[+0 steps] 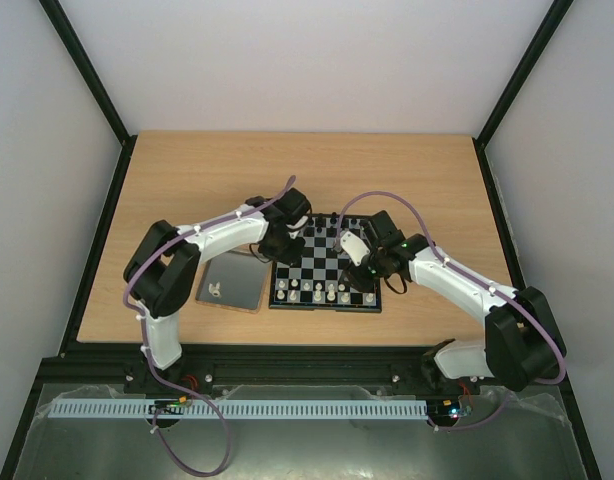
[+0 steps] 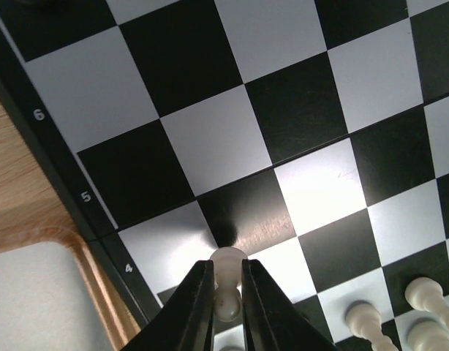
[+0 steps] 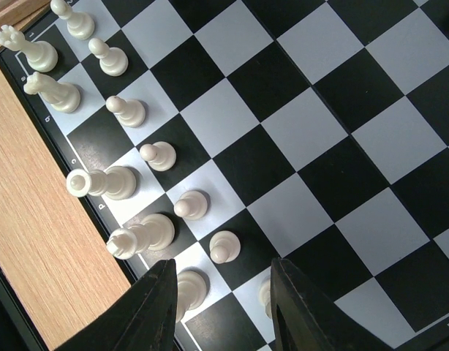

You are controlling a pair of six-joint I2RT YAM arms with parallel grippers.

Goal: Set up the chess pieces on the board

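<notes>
The board point(image 1: 327, 262) lies at the table's middle, with white chess pieces point(image 1: 309, 290) in rows along its near edge. My left gripper point(image 2: 226, 281) is shut on a white pawn point(image 2: 229, 292) and holds it just above the board's left side point(image 2: 210, 146), near ranks 4 and 5. More white pieces point(image 2: 367, 318) stand at the lower right of that view. My right gripper point(image 3: 221, 281) is open and empty over the board's near right part, with white pawns point(image 3: 224, 247) and back-row pieces point(image 3: 140, 235) below and beside its fingers.
A dark-grey tray point(image 1: 232, 281) with a tan edge lies left of the board and holds a small white piece point(image 1: 215, 291). Black pieces point(image 1: 334, 217) stand along the board's far edge. Bare wooden table point(image 1: 287, 170) lies beyond.
</notes>
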